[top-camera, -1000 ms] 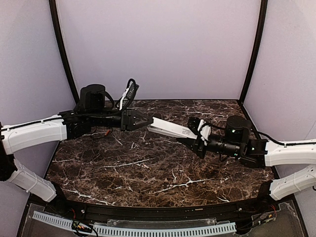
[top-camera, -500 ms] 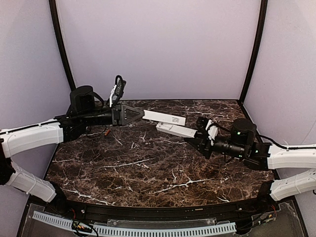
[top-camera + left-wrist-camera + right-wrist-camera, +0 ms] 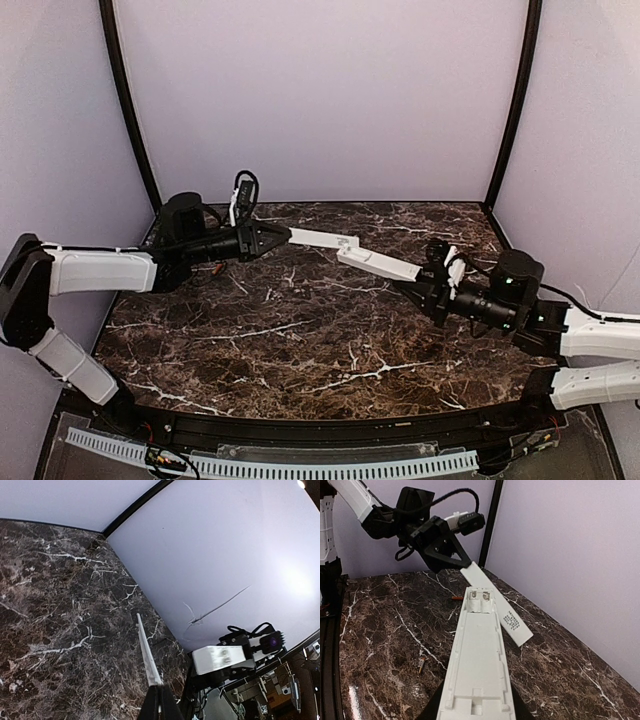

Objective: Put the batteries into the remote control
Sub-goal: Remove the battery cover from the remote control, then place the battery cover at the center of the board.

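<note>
A dark brown marble table with white veins fills the lower half of the top view, closed in by pale lilac walls with black posts at the corners. Above its far middle, the left tool is clenched on one end of a thin flat white cover strip, which reaches toward the right of the frame. The right tool, coming in from the lower right, is grasping the remote control by its near end and holds it off the table, back side up with the open battery recess showing at its far end. That far end sits just beside the strip's free end; whether they touch cannot be told. In the right wrist view an orange-red battery lies on the marble beyond the remote, below the left tool, and a second cylinder, darker with a brassy tip, lies at the left of the remote.
</note>
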Motion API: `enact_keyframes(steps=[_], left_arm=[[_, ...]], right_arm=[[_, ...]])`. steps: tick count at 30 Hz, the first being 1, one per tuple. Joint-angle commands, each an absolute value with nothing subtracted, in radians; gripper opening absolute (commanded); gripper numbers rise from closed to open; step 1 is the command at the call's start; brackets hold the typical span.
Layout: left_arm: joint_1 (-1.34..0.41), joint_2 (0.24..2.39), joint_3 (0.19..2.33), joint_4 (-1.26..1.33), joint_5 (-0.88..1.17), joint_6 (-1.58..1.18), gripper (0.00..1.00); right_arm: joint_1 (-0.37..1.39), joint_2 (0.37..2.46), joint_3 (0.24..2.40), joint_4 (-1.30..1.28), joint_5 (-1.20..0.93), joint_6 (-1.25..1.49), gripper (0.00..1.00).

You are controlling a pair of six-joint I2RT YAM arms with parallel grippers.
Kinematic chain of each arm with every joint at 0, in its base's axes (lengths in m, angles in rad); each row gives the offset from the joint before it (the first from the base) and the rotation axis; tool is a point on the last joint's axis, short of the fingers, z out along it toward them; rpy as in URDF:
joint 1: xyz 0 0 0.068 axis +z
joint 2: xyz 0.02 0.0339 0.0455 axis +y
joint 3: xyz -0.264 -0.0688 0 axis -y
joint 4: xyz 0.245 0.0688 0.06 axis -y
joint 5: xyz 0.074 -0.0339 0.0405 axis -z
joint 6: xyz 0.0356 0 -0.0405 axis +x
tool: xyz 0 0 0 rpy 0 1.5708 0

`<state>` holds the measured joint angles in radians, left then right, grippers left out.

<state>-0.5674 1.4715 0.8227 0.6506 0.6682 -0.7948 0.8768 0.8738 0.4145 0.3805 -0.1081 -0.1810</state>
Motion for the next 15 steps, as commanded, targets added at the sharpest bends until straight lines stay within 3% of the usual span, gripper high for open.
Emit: enact_keyframes(steps=[1,15], left_arm=[[-0.569,1.581,0.822,0.743,0.654,-0.839,0.00],[-0.599,1.951,0.919,0.891,0.693,-0.986,0.00]], right_arm=[[0.872,0.792,0.409,0.331,-0.111,-0.153,0.00],[0.871,0.854,0.442,0.351,-0.156,-0.160,0.00]])
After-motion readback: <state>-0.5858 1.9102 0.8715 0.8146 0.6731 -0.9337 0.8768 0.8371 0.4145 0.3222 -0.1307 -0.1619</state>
